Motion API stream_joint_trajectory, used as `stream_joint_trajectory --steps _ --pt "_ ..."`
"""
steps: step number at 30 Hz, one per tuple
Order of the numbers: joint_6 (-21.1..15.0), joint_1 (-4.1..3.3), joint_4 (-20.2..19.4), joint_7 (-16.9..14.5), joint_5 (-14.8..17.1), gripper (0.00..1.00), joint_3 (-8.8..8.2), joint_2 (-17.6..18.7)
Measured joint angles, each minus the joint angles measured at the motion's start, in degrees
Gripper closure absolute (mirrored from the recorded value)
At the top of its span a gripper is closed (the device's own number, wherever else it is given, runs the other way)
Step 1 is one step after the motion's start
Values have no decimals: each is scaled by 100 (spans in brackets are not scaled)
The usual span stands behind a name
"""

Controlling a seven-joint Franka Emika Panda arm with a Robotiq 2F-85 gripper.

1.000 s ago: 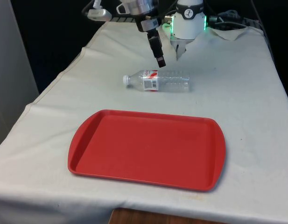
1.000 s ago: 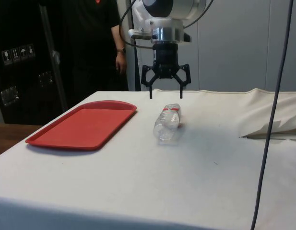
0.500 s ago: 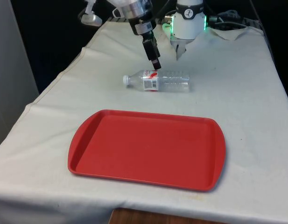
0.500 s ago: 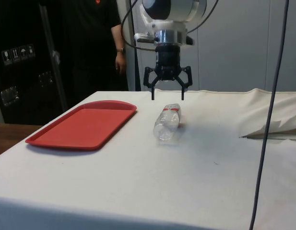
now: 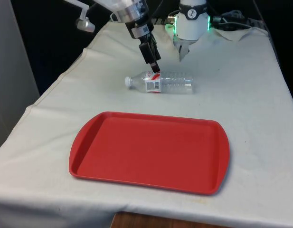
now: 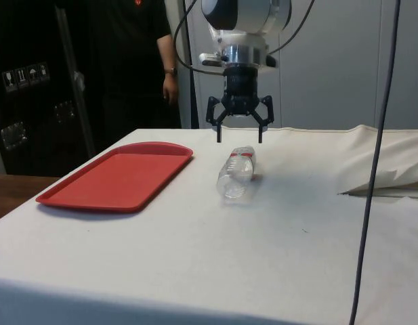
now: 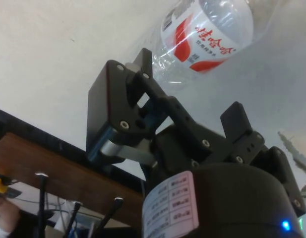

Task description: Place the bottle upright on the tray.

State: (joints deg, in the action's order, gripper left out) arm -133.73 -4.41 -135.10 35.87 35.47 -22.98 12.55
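A clear plastic bottle (image 5: 161, 82) with a red and white label lies on its side on the white cloth, its cap towards the front view's left. It also lies flat in the side view (image 6: 237, 174), and its label shows in the wrist view (image 7: 207, 30). My gripper (image 5: 155, 67) hangs just above the bottle's labelled part, tilted, not touching it. The side view shows the gripper (image 6: 239, 139) open, one finger on each side above the bottle. A red tray (image 5: 151, 152) (image 6: 120, 177) lies empty nearer the front edge of the table, apart from the bottle.
A person (image 6: 144, 61) in dark clothes stands behind the table beyond the tray. Rumpled cloth (image 6: 388, 177) lies at the side view's right. Cables (image 6: 371, 169) hang down there too.
The gripper has shifted a little towards the front view's left and tilted more, staying open above the bottle. Bottle and tray have not moved.
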Motion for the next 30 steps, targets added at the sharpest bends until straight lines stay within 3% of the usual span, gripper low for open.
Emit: stream_joint_trajectory --steps 18,30 --pt "321 23 201 -212 407 0 -286 315" --pt "773 69 521 -590 991 0 -453 819"
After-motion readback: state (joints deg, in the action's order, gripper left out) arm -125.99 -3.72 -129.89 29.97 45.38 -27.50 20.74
